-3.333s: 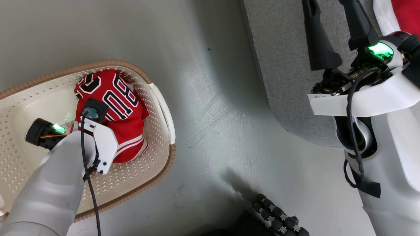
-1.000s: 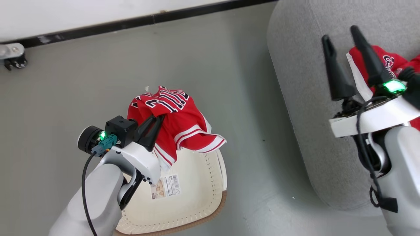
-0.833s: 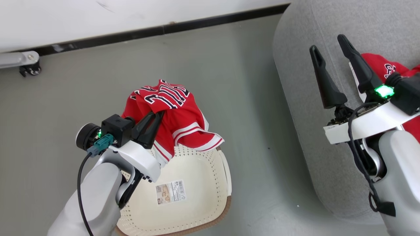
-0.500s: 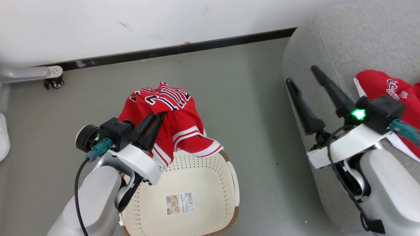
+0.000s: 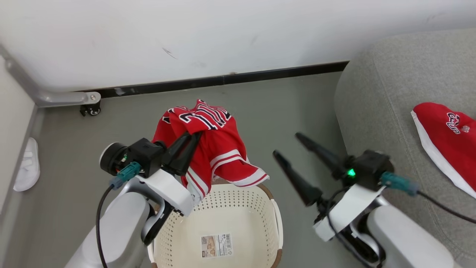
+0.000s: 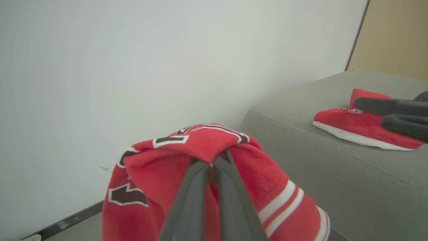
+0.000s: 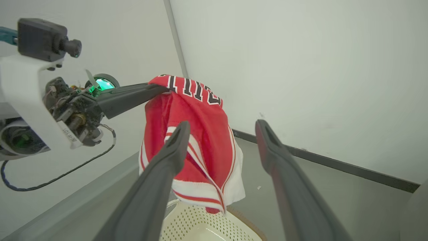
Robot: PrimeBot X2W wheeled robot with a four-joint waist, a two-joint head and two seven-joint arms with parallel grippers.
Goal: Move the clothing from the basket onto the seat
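Shorts (image 5: 444,145) lie on the seat (image 5: 375,96). My left gripper (image 5: 194,136) pinches the jersey (image 5: 219,152) above the basket (image 5: 276,219), not yet delivered. My right gripper (image 5: 286,144) gapes wide, holding nothing.

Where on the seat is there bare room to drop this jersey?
The seat is bare from its left edge across to the shorts, and beyond them toward the wall. The crowded spot is the approach: the open right gripper stands between the jersey and that edge.
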